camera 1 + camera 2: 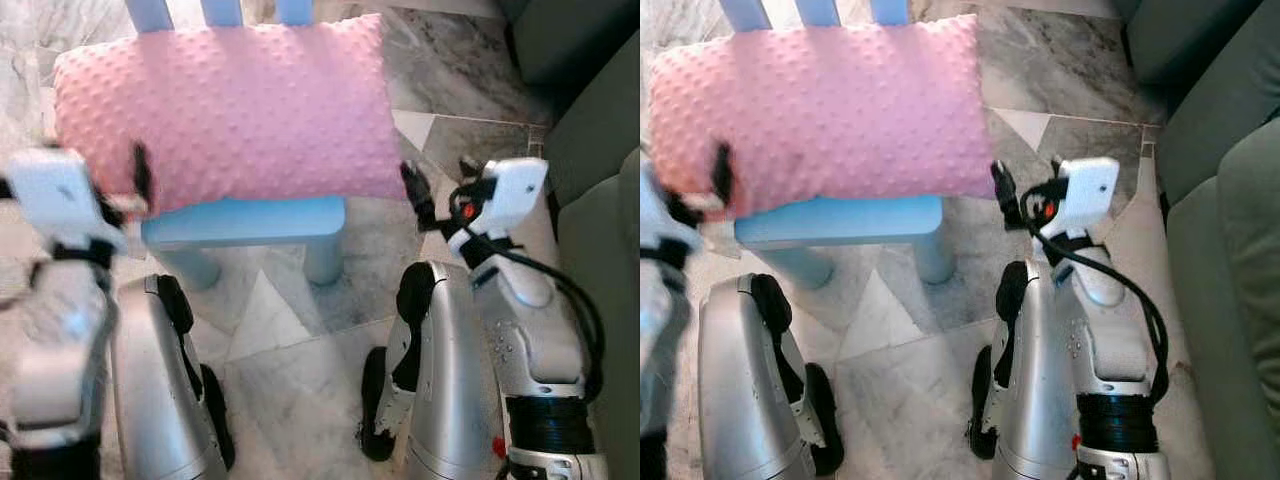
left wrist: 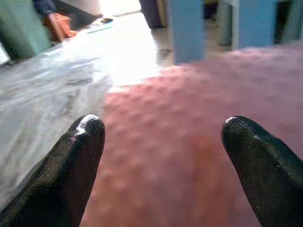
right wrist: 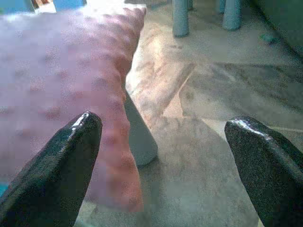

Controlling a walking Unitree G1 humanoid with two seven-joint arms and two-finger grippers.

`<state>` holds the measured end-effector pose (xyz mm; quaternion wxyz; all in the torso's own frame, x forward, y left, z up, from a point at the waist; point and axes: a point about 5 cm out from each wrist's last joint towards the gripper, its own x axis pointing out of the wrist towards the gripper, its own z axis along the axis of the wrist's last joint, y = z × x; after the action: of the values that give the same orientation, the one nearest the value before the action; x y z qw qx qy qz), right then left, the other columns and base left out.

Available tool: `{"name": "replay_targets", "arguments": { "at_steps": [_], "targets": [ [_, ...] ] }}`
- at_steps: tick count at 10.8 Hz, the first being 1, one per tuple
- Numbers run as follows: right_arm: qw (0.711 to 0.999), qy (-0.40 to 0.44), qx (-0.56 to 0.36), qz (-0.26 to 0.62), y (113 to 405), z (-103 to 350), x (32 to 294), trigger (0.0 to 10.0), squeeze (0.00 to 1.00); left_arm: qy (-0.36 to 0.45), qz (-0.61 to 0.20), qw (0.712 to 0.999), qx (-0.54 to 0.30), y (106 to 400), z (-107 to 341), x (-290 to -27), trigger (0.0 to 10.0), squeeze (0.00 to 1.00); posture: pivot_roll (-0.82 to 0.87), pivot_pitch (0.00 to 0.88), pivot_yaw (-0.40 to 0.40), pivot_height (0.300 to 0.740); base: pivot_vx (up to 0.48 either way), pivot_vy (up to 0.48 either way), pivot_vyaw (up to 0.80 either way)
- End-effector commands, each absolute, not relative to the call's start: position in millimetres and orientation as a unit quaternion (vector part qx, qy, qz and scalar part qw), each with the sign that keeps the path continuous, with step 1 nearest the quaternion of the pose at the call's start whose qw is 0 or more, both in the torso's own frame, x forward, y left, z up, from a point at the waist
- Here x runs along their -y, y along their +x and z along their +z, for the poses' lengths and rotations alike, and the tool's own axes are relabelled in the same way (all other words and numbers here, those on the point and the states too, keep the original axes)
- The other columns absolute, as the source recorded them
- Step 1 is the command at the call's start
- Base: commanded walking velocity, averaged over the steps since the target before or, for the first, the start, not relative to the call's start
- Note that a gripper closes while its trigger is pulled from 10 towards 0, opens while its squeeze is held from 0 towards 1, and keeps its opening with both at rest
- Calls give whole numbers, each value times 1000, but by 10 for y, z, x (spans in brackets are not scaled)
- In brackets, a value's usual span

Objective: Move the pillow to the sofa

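**On the blue chair: a soft pillow between two open grippers**

On the seat of the small blue chair [image 1: 245, 222] lies the pink pillow [image 1: 225, 110], a plump, dimpled-fleece cushion that overhangs the seat at both ends and leans against the slats of the chair back. I judge it light and very soft: it will squash rather than resist, and the fleece should give the fingers good friction, so slipping worries me less than sagging. Nothing about it is fragile.

I see the left gripper [image 1: 140, 178] at the pillow's left end, one black finger lying against the fabric there; its wrist view shows both fingers [image 2: 71, 165] spread wide with the pink surface between them, not yet pinched. The right gripper [image 1: 418, 192] sits just beside the pillow's lower right corner, and its wrist view shows its fingers [image 3: 61, 161] spread too, the pillow's end towards one finger and bare marble floor [image 1: 290, 350] towards the other.

My choice is to press in on the two short ends together and lift it as one bundle, biting deep enough to gather filling, not just cover.

The grey-green sofa [image 1: 1230, 250] stands close on the right.
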<state>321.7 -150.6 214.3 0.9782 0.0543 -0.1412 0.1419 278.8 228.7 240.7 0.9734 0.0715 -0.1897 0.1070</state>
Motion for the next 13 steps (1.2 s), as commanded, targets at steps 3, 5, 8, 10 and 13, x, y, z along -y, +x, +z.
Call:
{"name": "replay_targets", "arguments": {
  "at_steps": [3, 5, 8, 10, 13],
  "targets": [
    [972, 59, 155, 170, 3193, 2261, 1535, 10000, 0, 38, 205, 974, 93, 3028, 2149, -2899, 10000, 0, -6, 408, -34, 357, 0, 0, 0],
    [959, 54, 180, 213, 3241, 2498, 1577, 10000, 0, 29, 207, 975, 70, 3160, 2091, -3155, 10000, 0, -19, 417, -39, 357, 0, 0, 0],
    [949, 14, 190, 253, 3339, 2631, 1655, 10000, 0, -43, 189, 977, 86, 3400, 2216, -3257, 10000, 0, -35, 427, -51, 357, 0, 0, 0],
    [949, 51, 162, 267, 3449, 2588, 1734, 10000, 0, -108, 163, 976, 98, 3507, 2290, -3212, 10000, 0, -38, 432, -57, 357, 0, 0, 0],
    [947, 55, 155, 277, 3582, 2619, 1709, 10000, 0, -62, 113, 982, 135, 3537, 2515, -3079, 10000, 0, -25, 431, -59, 357, 0, 0, 0]
  ]
}}
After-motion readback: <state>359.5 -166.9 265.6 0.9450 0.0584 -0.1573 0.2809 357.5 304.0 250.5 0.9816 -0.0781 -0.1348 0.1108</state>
